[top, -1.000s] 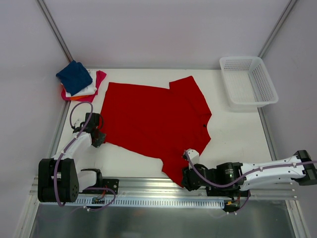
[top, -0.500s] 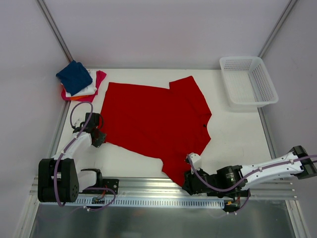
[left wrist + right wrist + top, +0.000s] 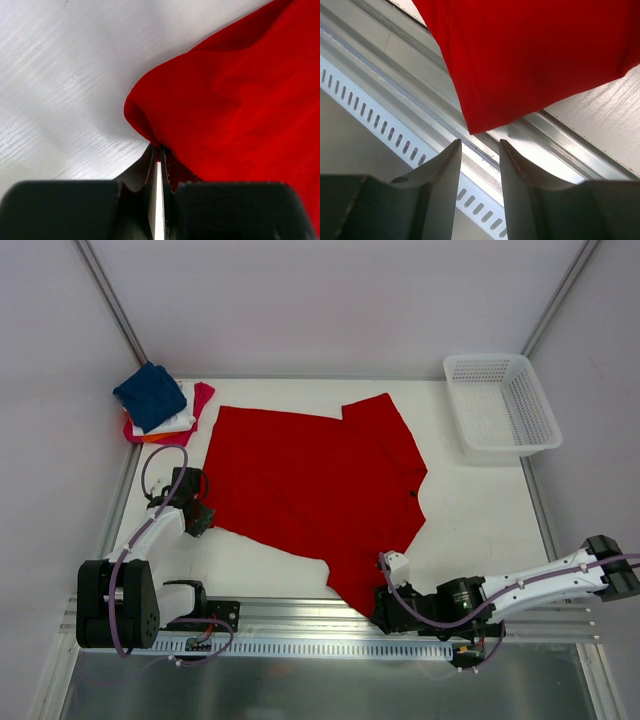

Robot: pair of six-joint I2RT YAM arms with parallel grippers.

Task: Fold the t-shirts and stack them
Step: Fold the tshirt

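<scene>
1. You can read no text, label, brand or number in any view.
2. The small dark spot (image 3: 413,496) on the red t-shirt (image 3: 310,480) is too small for you to make out.

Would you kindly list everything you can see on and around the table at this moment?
table: one, white, fills the work area.
rail: one, silver metal, along the table's near edge.
red t-shirt: one, bright red, spread flat mid-table, its near corner over the rail.
folded shirts: four, navy on top of white, orange and magenta, stacked at the far left corner.
basket: one, white mesh, far right corner.
left gripper: one, black, shut on the red t-shirt's left edge.
right gripper: one, black, open, over the rail just short of the shirt's near corner.
</scene>
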